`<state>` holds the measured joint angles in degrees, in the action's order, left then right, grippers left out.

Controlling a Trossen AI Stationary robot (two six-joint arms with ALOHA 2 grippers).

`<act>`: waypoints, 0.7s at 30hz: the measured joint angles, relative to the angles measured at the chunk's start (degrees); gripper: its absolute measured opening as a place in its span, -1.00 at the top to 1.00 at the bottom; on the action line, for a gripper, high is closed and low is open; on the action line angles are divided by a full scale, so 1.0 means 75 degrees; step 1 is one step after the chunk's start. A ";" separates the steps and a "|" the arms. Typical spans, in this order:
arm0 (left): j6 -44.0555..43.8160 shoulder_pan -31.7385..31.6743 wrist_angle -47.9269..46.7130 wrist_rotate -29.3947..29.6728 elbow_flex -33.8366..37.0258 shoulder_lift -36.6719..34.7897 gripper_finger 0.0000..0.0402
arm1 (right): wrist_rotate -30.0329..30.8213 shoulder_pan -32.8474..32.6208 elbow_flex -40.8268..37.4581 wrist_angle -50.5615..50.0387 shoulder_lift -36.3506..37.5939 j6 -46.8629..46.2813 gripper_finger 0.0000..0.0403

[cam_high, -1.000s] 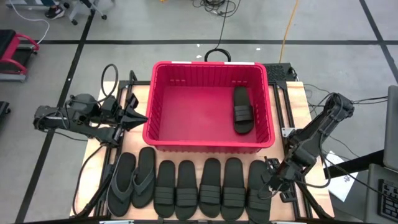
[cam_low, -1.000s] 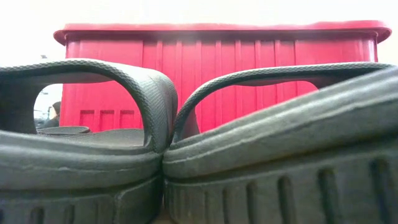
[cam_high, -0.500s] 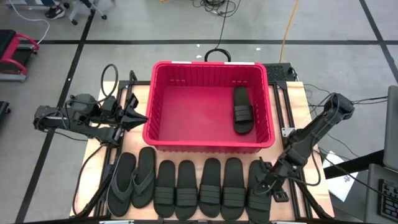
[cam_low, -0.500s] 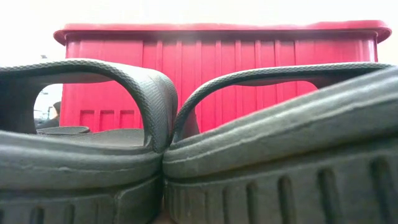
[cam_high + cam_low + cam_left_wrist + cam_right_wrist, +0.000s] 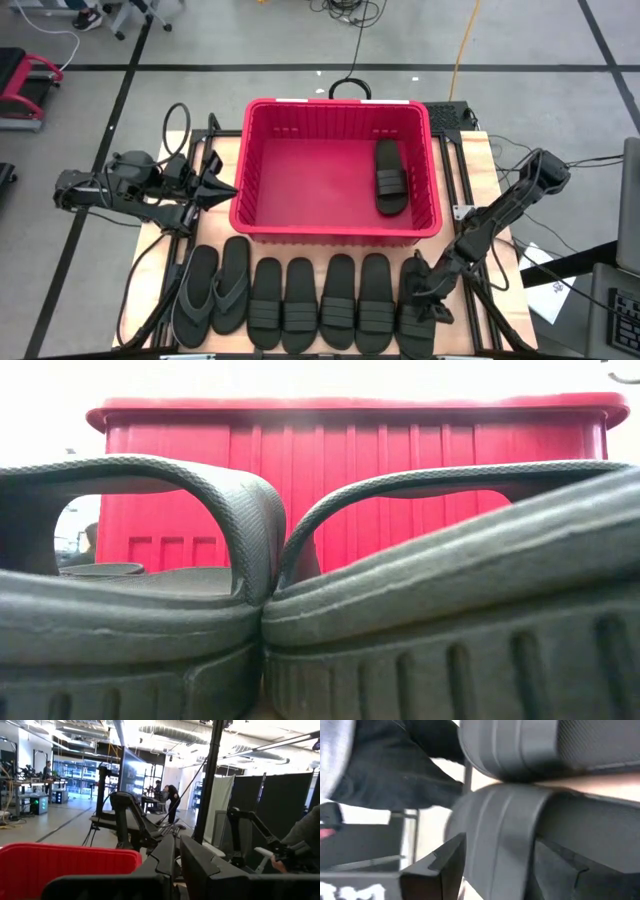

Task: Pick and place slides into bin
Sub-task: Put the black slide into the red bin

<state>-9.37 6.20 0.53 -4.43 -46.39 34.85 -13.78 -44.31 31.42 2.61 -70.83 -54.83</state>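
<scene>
The red bin point(image 5: 338, 175) stands at the table's far middle, with one black slide point(image 5: 390, 178) lying flat inside at its right. Along the near edge lie a grey flip-flop pair point(image 5: 213, 290) and a row of several black slides point(image 5: 320, 302), soles down. My right gripper point(image 5: 424, 291) is open, low over the rightmost slide point(image 5: 414, 318). In the right wrist view its fingers point(image 5: 437, 870) stand on either side of that slide's ribbed band point(image 5: 500, 835). My left gripper point(image 5: 222, 187) waits shut, left of the bin. My right gripper comes at the rightmost slide's ribbed band point(image 5: 495, 845) slanting down from the table's right, one finger on each side of it. I cannot tell whether the fingers touch the band. The slide lies flat on the table.
The bin's near wall point(image 5: 350, 480) rises just behind the row of slides point(image 5: 140, 590). The bin's left and middle floor point(image 5: 300, 180) is bare. Cables and frame rails point(image 5: 170, 255) run along the table's left and right sides. People stand in the room beyond point(image 5: 172, 797).
My right gripper has moved toward the table's left edge and down, from beside the rightmost slide onto it. The slides and the bin have stayed where they were.
</scene>
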 joint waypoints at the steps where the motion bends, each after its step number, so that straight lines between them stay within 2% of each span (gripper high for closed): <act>1: -0.0003 0.0000 -0.0066 0.0000 0.0001 -0.0001 0.84 | -0.0001 0.0000 -0.0079 0.0189 0.0000 -0.0006 0.02; 7: -0.0018 0.0000 -0.0301 -0.0003 0.0006 0.0000 0.84 | -0.0181 0.0000 -0.0198 0.0324 0.0000 0.0101 0.09; 14: 0.0029 0.0000 -0.0322 -0.0004 0.0006 -0.0003 0.84 | -0.0193 0.0000 -0.0198 -0.0057 -0.0084 0.0215 0.31; 18: 0.0151 0.0000 -0.0335 -0.0003 0.0006 -0.0003 0.84 | -0.0315 0.0000 -0.0195 -0.0045 -0.0291 0.0146 0.49; 21: 0.0248 0.0000 -0.0337 -0.0003 0.0006 -0.0003 0.84 | -0.0603 0.0006 -0.0192 0.0090 -0.0405 0.0175 0.73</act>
<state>-7.51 6.20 -2.00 -4.45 -46.35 34.83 -18.30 -44.27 29.98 3.29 -73.87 -53.52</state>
